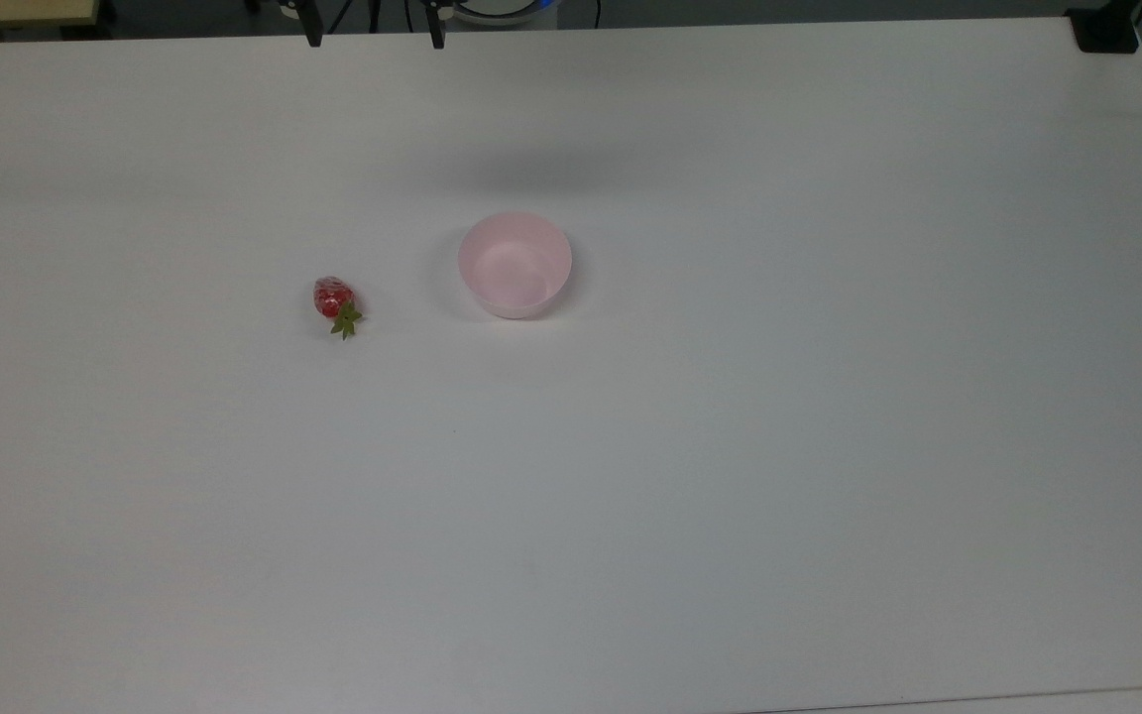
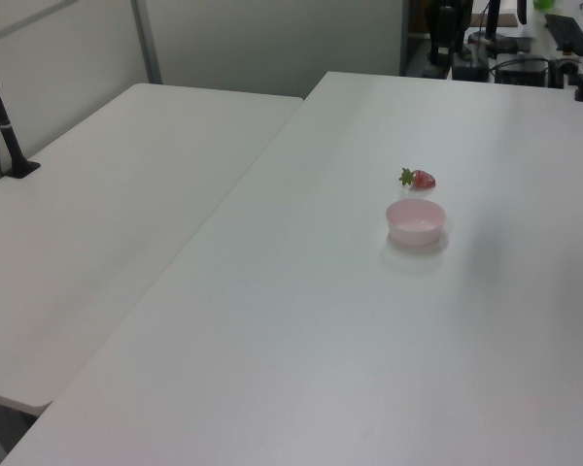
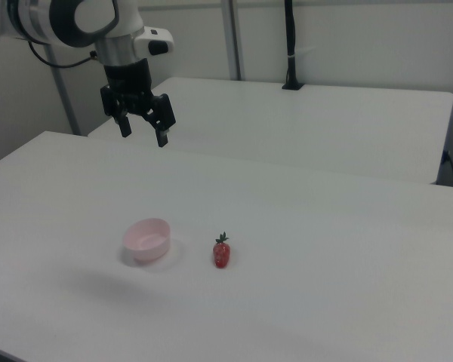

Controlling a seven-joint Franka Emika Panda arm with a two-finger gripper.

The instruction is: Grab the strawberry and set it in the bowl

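In the right view the gripper (image 3: 143, 128) is hanging high above the desk (image 3: 325, 249), its two dark fingers (image 3: 163, 138) standing well apart with nothing between them. In the top view the two fingertips are poking in at the 12 o'clock edge of the picture, gripper (image 1: 374, 35) spread wide there too. The white arm (image 3: 83, 23) is reaching in from the right view's upper left.

Below and well apart from the gripper, the pale pink bowl (image 3: 147, 240) is sitting upright on the desk, its hollow holding nothing. The strawberry (image 3: 222, 253) is lying on the desk near the bowl but not touching it, at the bowl's 3 o'clock in the right view.

In the top view the strawberry (image 1: 335, 302) is lying at roughly 9 o'clock from the bowl (image 1: 514, 264), its long axis running from about 11 o'clock to 5 o'clock, the green cap pointing toward 5 o'clock and the red tip toward 11 o'clock. In the left view the strawberry (image 2: 419, 179) is lying just beyond the bowl (image 2: 415, 220), cap toward 9 o'clock.

Bare white desk (image 1: 730, 496) is spreading wide around both things, all edges well away. A second white desk (image 2: 97, 223) is standing alongside in the left view.
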